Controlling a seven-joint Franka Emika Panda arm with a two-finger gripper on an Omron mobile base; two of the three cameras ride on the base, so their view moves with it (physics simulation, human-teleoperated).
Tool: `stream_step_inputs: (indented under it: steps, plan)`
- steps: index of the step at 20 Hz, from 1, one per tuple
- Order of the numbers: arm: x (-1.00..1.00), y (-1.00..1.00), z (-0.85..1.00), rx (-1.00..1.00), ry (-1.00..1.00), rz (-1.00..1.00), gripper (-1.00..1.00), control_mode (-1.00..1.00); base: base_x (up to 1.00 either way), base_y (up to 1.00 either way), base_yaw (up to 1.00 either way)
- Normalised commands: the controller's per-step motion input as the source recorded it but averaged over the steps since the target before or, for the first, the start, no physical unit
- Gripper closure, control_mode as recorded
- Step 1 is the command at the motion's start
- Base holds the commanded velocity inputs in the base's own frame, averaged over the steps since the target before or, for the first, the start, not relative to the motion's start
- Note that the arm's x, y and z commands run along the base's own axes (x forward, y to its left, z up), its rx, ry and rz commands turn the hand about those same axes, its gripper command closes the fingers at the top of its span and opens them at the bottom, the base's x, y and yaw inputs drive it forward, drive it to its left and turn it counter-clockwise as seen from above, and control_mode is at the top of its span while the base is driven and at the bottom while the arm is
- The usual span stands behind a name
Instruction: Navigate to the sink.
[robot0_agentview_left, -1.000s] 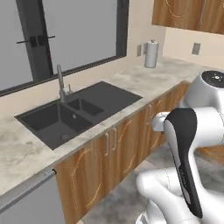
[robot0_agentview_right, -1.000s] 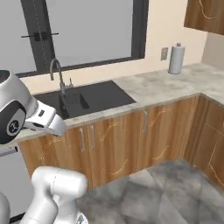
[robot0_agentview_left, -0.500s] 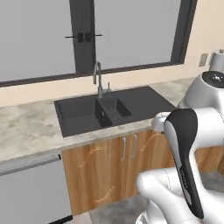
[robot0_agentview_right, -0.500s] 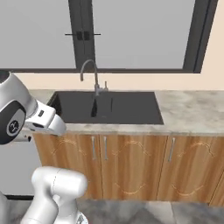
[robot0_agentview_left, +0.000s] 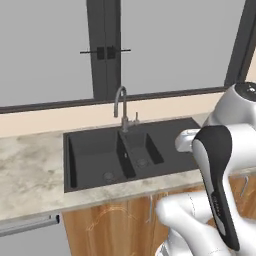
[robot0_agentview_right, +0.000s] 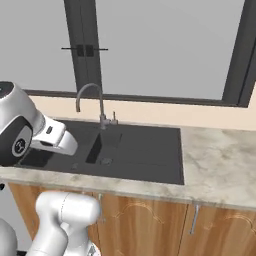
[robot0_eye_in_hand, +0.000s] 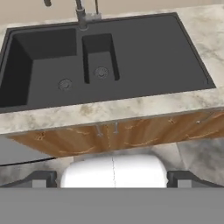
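The worktop (robot0_agentview_left: 30, 170) is a pale marbled stone slab that runs from side to side under a big window (robot0_agentview_right: 165, 45) with dark frames, and a strip of cream wall (robot0_agentview_right: 210, 119) stands between the window sill and the stone. Below the slab there are wooden cabinet doors (robot0_agentview_right: 145, 225) with thin metal handles, and in the left base view a grey appliance front (robot0_agentview_left: 27, 237) sits at 8 o'clock, under the worktop edge. The floor (robot0_eye_in_hand: 199, 153) in the hand view is grey and mottled. The sink (robot0_agentview_left: 125, 152) is set into the worktop directly in front of the robot; in the hand view the sink (robot0_eye_in_hand: 105, 57) lies at 12 o'clock, and in the right base view the sink (robot0_agentview_right: 135, 150) is near the centre. Its long axis goes parallel to the worktop edge and to the window, from 9 to 3 o'clock in the hand view. The larger basin is toward 9 o'clock there, the smaller basin is beside it, and a flat dark area reaches toward 3 o'clock. The faucet (robot0_agentview_right: 97, 107) stands at the back rim, on the window side, and its arch seems to bend toward 9 o'clock in the right base view. The fingers (robot0_eye_in_hand: 43, 178) show as two small dark tips at the bottom of the hand view, set well apart with nothing between them.
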Motion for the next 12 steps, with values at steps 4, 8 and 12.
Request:
stream_step_inputs:
  steps: [4,8,12]
  plan:
    - [0.00,0.00,0.00,0.00,0.00,0.00,-1.00,1.00,0.82,-0.03,0.11]
    - [0.00,0.00,0.00,0.00,0.00,0.00,-1.00,1.00,0.51,-0.10,0.06]
    - [0.00,0.00,0.00,0.00,0.00,0.00,-1.00,1.00,0.08,-0.02,0.01]
